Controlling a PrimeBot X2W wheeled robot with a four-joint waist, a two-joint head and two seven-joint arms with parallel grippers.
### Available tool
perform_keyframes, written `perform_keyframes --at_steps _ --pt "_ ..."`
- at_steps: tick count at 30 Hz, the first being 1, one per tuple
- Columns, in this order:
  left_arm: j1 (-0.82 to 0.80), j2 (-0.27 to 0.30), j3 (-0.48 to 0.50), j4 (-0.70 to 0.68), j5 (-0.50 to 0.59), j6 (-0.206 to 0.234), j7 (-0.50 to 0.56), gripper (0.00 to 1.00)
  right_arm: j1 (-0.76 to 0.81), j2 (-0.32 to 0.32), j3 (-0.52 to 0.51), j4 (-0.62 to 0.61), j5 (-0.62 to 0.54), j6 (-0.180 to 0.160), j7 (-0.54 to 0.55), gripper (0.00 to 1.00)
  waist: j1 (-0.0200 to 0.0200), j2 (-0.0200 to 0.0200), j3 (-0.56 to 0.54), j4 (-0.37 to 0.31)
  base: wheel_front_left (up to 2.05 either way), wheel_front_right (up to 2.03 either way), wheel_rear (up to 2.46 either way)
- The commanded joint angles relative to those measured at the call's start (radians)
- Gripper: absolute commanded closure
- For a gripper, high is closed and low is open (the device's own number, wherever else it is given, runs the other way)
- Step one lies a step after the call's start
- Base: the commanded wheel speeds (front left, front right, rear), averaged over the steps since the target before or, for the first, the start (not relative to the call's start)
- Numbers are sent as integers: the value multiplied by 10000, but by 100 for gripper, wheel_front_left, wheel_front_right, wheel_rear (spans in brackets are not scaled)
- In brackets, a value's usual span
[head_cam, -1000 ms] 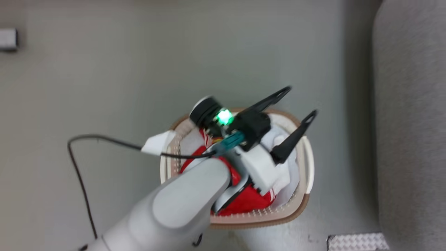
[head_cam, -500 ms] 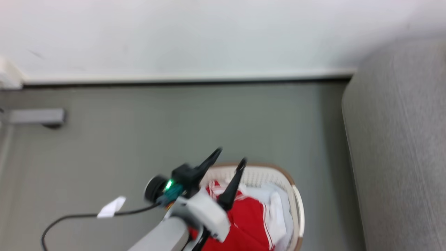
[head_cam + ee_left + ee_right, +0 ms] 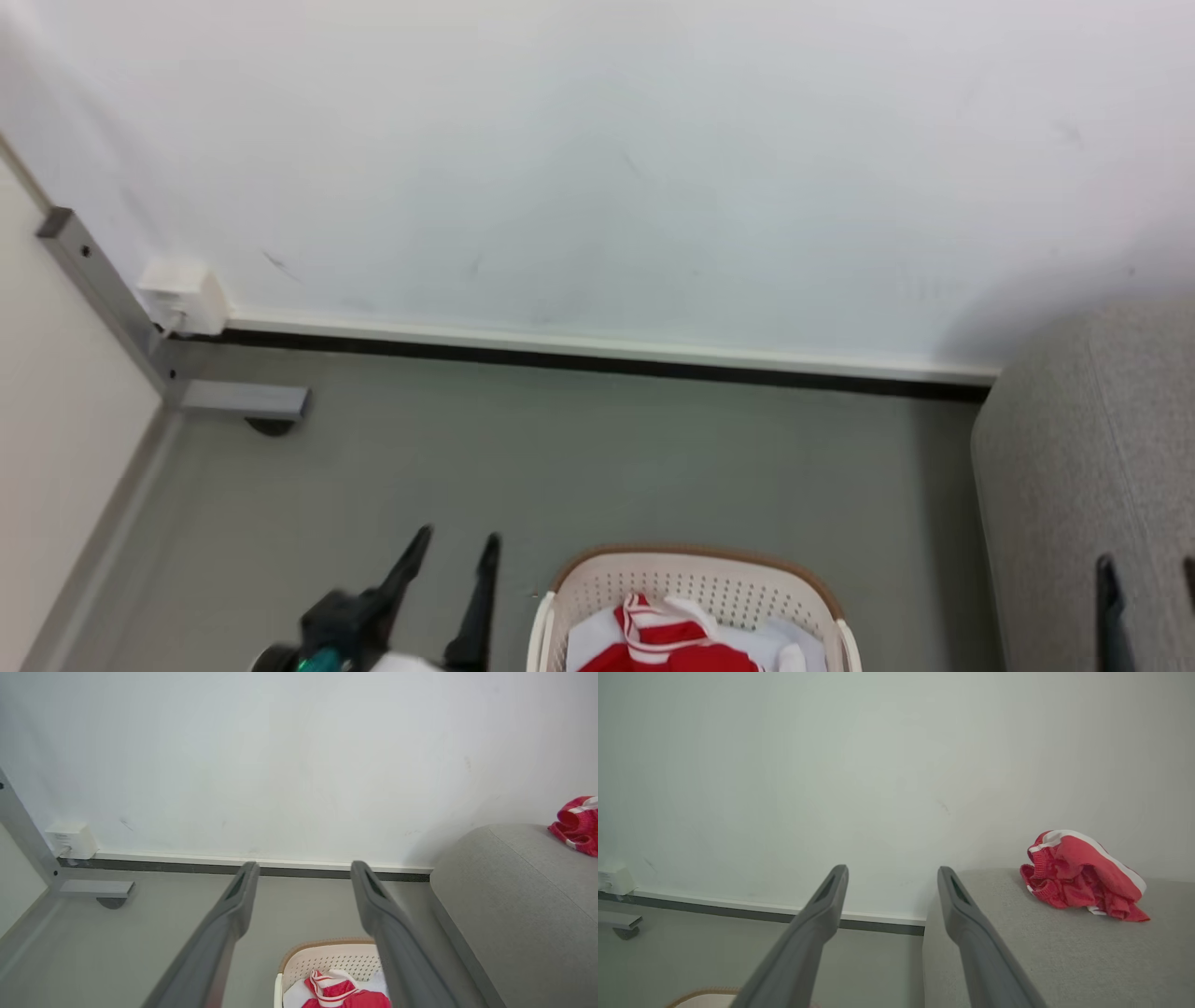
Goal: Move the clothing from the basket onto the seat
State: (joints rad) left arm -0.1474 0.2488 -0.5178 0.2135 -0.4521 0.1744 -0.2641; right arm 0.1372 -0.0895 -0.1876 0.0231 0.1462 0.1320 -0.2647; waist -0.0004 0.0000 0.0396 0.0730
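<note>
Head view: my left tool shows at the lower left, its two dark fingers spread apart with nothing between them, tips pointing up toward the wall; it hangs over the grey floor, just beside the basket and not touching it; the basket sits at the bottom middle, its rounded brown-rimmed far end toward the wall (the rest is cut off, so I cannot tell how its long axis runs); the clothing lies inside it, red with white stripes on top of pale white pieces; the seat stands at the right, near the basket, its side edge running from the wall toward me; my right tool shows as two finger tips at the lower right, apart, over the seat.

Left wrist view: my left tool is released and empty, fingers aimed at the skirting; the basket is below and between them with the clothing in it; the seat rises at the right, a red garment on its top by the wall.

Right wrist view: my right tool is also released and empty; the red garment lies bunched on the seat, longer from side to side, its white stripe along the upper edge; a bit of the basket rim shows at the bottom left.
</note>
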Motion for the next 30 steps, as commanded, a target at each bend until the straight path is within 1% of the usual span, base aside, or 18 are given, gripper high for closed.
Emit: perform_keyframes --at_steps 1,3,5,9,12,16,24,28,30 --pt "283 41 220 -66 190 -67 -3 0 181 40 58 66 -99 -25 5 0 4 0 -322 176 0 0 0" --pt "814 -54 725 -167 453 -155 -4 0 431 157 324 228 -166 -25 5 0 4 0 -452 171 0 0 0" --pt "1244 -156 1198 -239 666 -347 -4 0 521 200 416 285 -147 -25 7 0 4 0 -516 159 0 0 0" --pt "1995 -468 2113 -240 1187 -890 -5 0 713 326 541 483 -107 -25 5 0 4 0 -677 137 0 0 0" --pt "2257 -747 2664 -197 1561 -1225 -5 0 735 360 523 654 -137 -25 5 0 4 0 -746 149 0 0 0" --pt "2521 -1121 3286 -232 2035 -1540 -5 0 713 383 563 860 -99 -25 5 0 4 0 -788 141 0 0 0" --pt "2634 -1632 4042 -232 2646 -2104 -5 0 455 383 606 912 60 -25 5 0 4 0 -658 7 0 0 0" --pt "2259 -1807 3992 -246 2925 -2370 -6 0 196 385 569 747 62 -25 5 0 4 0 -350 -195 0 0 0" --pt "1860 -1856 3832 -328 3071 -2478 -6 0 -15 382 569 603 53 -25 5 0 4 0 24 -335 0 0 0"
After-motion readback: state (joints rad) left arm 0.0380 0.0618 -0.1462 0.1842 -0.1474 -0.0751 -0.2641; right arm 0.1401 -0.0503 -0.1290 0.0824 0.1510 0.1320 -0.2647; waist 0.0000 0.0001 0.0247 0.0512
